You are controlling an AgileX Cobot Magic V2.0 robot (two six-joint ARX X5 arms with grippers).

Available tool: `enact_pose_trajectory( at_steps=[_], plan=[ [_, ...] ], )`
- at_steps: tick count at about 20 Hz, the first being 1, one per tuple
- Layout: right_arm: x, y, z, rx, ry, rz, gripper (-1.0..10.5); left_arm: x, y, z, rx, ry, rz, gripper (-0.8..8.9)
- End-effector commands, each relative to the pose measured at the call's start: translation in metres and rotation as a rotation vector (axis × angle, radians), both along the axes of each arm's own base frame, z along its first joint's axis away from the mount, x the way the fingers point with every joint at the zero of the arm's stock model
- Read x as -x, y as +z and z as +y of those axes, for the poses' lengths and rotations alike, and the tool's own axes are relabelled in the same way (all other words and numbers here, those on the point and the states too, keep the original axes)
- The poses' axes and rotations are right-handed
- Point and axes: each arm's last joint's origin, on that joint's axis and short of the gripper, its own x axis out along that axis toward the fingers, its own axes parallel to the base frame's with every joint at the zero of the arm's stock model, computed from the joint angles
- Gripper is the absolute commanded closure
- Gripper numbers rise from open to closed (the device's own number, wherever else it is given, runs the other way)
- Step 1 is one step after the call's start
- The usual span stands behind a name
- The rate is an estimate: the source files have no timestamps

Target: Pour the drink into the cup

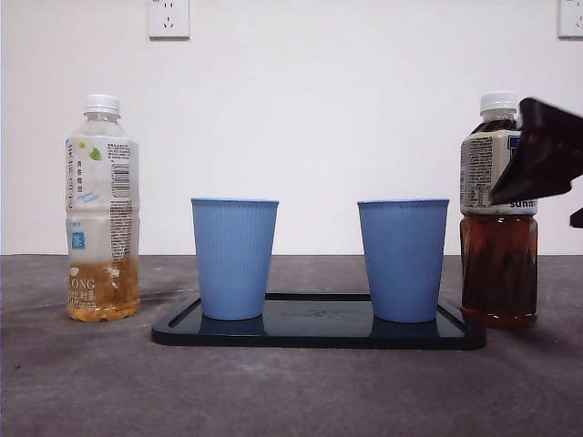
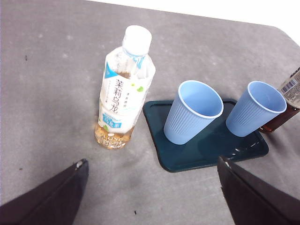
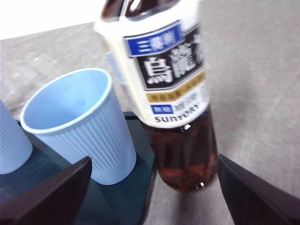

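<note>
Now the right hand (image 3: pixel 152 187) stands wide open just short of the dark tea bottle (image 3: pixel 161 89), neither jaw touching it, as the right wrist view shows. In the front view this hand (image 1: pixel 547 159) comes in from the right edge of the frame, dark, level with the bottle's label. The left hand (image 2: pixel 152 187) is also spread wide, holding nothing, and hangs above the bench (image 2: pixel 47 93) short of the pale tea bottle (image 2: pixel 123 89).

The dark bottle (image 1: pixel 498 209) stands upright at the right of the front view, white cap on, nearly full of brown tea, just beside the right end of the tray (image 1: pixel 319 337). Its label bears large Chinese characters on black, a blue band of smaller characters above, and the word SUNTORY on white below. The pale bottle (image 1: pixel 102 209) stands upright at the left of that view, well apart from the tray, cap on, with only a little amber drink at its base. Its label carries green Chinese characters and a small leaf; the letters "ONG" can be read low on its side.

Two blue ribbed cups stand upright on the dark tray, the left cup (image 1: pixel 234 258) and the right cup (image 1: pixel 403 259), apart from each other. The right cup (image 3: pixel 79 124) is near the dark bottle.
</note>
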Motion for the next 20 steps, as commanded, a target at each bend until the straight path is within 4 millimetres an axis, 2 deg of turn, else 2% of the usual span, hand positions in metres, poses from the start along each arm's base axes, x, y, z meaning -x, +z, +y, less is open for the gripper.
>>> enact_pose_trajectory(
  at_steps=[1, 20],
  plan=[
    [-0.005, -0.007, 0.003, 0.054, 0.013, -0.001, 5.2, 0.0, 0.006, 0.0, -0.006, -0.015, -0.03, 3.72],
    [-0.047, -0.039, 0.005, 0.08, -0.059, -0.094, 5.2, 0.0, 0.006, 0.0, -0.005, -0.014, -0.03, 3.72]
  ],
)
